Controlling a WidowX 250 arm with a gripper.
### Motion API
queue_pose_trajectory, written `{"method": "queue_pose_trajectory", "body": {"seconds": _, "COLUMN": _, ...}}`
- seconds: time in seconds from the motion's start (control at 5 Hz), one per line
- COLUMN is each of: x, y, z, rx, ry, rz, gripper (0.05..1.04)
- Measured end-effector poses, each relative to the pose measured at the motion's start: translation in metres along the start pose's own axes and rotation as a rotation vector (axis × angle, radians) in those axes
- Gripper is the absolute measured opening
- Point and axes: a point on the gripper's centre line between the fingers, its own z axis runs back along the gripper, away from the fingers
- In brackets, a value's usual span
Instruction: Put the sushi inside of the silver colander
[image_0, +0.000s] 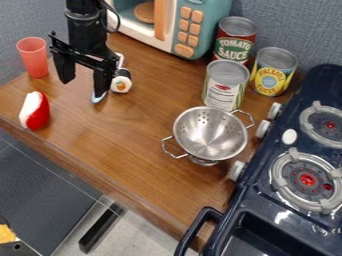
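Obliquely seen, black gripper (83, 88) at upper left, fingers spread apart, sushi (121, 84) on wooden counter (127, 150) just beside one finger, silver colander (210, 132) well apart from both, upright near stove (264, 196).

A black two-finger claw (83, 89) above a brown, wood-grained bench (133, 130); just beside it, a round white sushi roll (121, 85) banded in black, its centre orange. Near the claw, a coral-red tumbler (35, 57) and an oblong red-and-white toy (36, 111). Well apart from it, a silver metal colander (210, 132) dotted with small holes and a navy-blue stove (262, 200) with grey, red-centred burners.
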Motion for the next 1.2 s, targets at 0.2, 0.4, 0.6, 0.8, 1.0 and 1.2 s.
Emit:
{"method": "queue_pose_trajectory", "body": {"seconds": 0.2, "x": -0.003, "y": -0.003, "z": -0.011, "rx": -0.015, "ry": 0.036, "rz": 0.006, "gripper": 1.001}}
{"method": "queue_pose_trajectory", "body": {"seconds": 0.4, "x": 0.017, "y": 0.002, "z": -0.011, "rx": -0.033, "ry": 0.025, "rz": 0.044, "gripper": 1.001}}
{"method": "queue_pose_trajectory", "body": {"seconds": 0.6, "x": 0.030, "y": 0.010, "z": -0.009, "rx": -0.029, "ry": 0.008, "rz": 0.078, "gripper": 1.001}}
{"method": "queue_pose_trajectory", "body": {"seconds": 0.8, "x": 0.031, "y": 0.013, "z": -0.008, "rx": -0.014, "ry": 0.002, "rz": 0.090, "gripper": 1.001}}
{"method": "queue_pose_trajectory", "body": {"seconds": 1.0, "x": 0.038, "y": 0.012, "z": -0.008, "rx": 0.017, "ry": -0.031, "rz": 0.078, "gripper": 1.001}}
{"method": "queue_pose_trajectory", "body": {"seconds": 1.2, "x": 0.045, "y": 0.006, "z": -0.012, "rx": -0.006, "ry": -0.081, "rz": 0.055, "gripper": 1.001}}
